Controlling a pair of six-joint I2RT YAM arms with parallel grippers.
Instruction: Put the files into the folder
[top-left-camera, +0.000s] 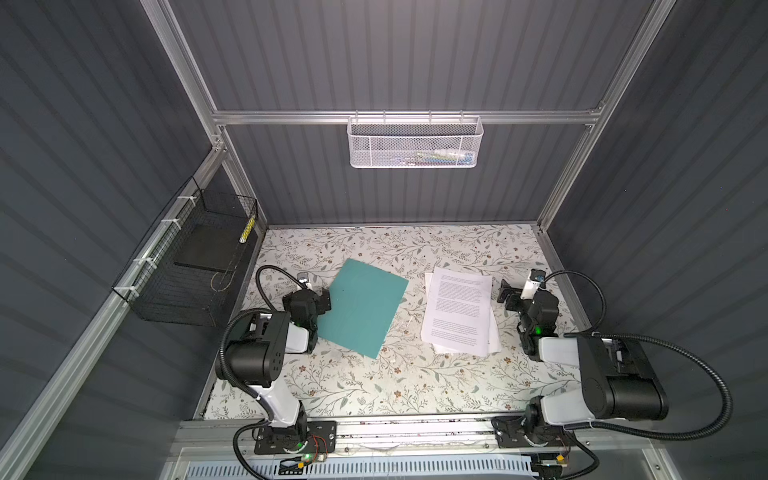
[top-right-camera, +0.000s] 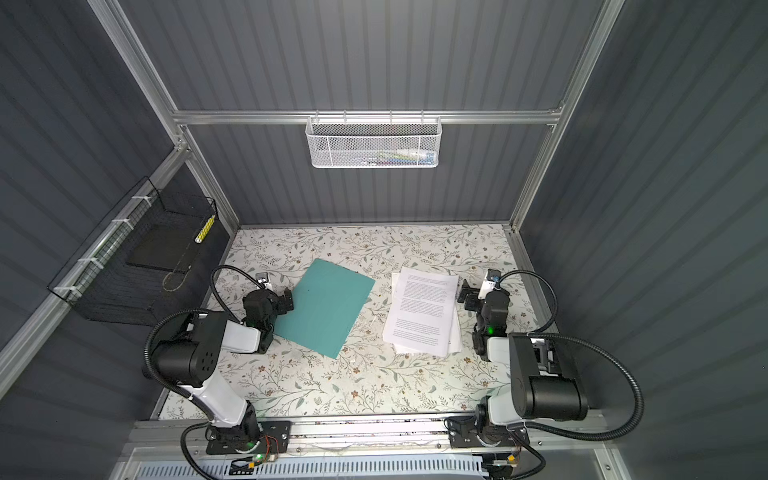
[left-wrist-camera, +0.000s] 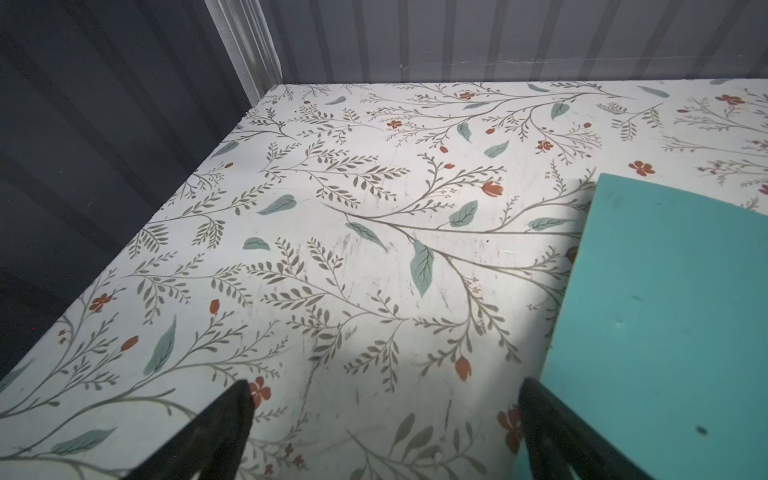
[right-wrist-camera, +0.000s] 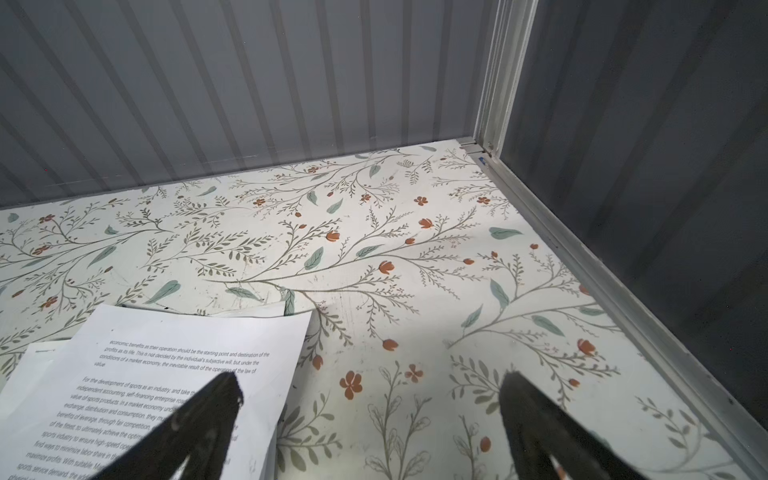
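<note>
Clearance: open lanes at front, rear and centre of the table (top-left-camera: 415, 386).
1 bare strip runs between the folder (top-left-camera: 362, 306) and the files (top-left-camera: 459, 309). The left gripper (top-left-camera: 323, 298) crowds the folder's left edge; the right gripper (top-left-camera: 508, 291) stands just beside the files. A black wire basket (top-left-camera: 183, 282) hangs on the left wall.

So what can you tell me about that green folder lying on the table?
The folder is a thin, flat, teal-green rectangle, matte like card or plastic, and closed. It lies flat on the flowery table, turned askew, left of the printed sheets and apart from them. A wrist view shows a few dark specks on its cover. The left gripper stands open at its edge; contact cannot be told.
</note>
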